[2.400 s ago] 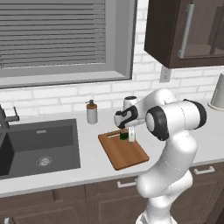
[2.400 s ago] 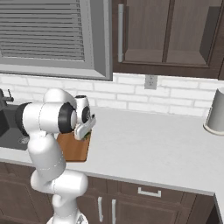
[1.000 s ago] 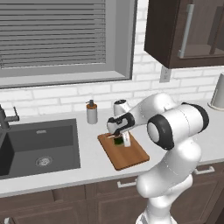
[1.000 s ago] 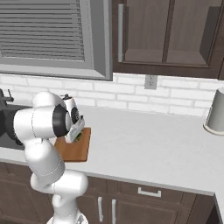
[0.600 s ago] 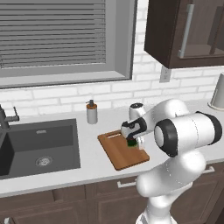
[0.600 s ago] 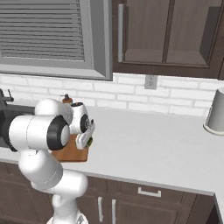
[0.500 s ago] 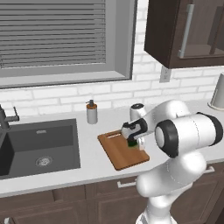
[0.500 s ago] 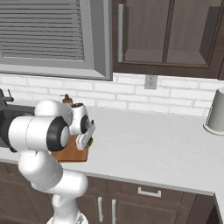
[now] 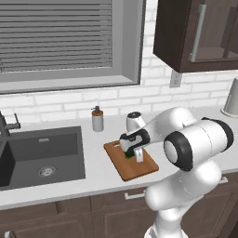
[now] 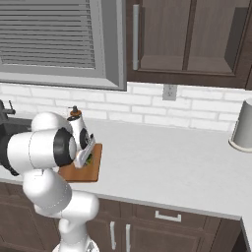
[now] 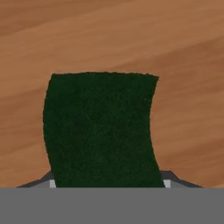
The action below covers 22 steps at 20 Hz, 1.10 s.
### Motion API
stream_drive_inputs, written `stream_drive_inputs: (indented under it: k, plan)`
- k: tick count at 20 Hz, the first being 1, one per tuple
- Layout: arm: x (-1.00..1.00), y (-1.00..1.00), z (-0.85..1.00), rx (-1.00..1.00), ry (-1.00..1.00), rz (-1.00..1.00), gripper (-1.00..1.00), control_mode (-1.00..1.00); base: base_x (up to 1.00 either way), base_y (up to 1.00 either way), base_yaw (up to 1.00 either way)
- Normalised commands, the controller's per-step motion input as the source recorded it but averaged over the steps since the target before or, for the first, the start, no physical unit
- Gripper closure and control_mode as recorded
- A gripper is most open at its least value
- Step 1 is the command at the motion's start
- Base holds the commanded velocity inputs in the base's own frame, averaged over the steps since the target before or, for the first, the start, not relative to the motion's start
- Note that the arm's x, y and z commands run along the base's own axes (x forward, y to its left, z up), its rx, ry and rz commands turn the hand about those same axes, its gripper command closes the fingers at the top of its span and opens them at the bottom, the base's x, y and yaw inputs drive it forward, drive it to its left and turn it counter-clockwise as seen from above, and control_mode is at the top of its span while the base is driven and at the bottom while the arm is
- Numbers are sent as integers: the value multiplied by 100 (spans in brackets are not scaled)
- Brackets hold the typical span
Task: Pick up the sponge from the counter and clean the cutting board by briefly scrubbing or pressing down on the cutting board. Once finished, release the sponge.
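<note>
**Sponge pinned down on the cutting board**

Starting closest in: the hand view is basically the dark green top of the sponge point(image 11: 100, 131) with reddish-brown wood grain of the cutting board point(image 11: 109, 35) all around it. The sponge sits right between the finger tips, so the gripper point(image 11: 107, 183) is clamped on the sponge.

From the left base view, the gripper point(image 9: 133, 155) points down at the middle of the cutting board point(image 9: 142, 167), and you can just make out a bit of green sponge point(image 9: 128, 155) under it, against the wood. The board lies flat on the light counter point(image 9: 97, 174), turned at an angle, just right of the dark sink point(image 9: 42, 155).

Right base view shows the same thing from the other side: the arm bent low over the cutting board point(image 10: 88, 173), a sliver of green sponge point(image 10: 89, 160) at the gripper point(image 10: 86, 156).

Further back, a soap dispenser point(image 9: 97, 119) stands near the brick wall behind the board, the faucet point(image 9: 7, 126) is at the far left, and a pale grey container point(image 10: 242, 125) sits well off to the right on the counter point(image 10: 162, 162). Window blinds point(image 9: 56, 39) and dark cabinets point(image 10: 187, 37) are above.
</note>
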Motion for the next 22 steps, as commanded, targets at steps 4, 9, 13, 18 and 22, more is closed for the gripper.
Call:
stream_drive_inputs:
  k: [4,9,13,18,22]
  plan:
    - [-3,64,0,0,1,0,100,-100,0,0,0]
    - [-32,12,0,0,0,0,100,-100,0,0,0]
    - [-38,3,0,0,0,0,100,-100,0,0,0]
    - [-17,-24,0,0,0,0,100,-100,0,0,0]
    - [1,-61,0,0,0,0,100,-100,0,0,0]
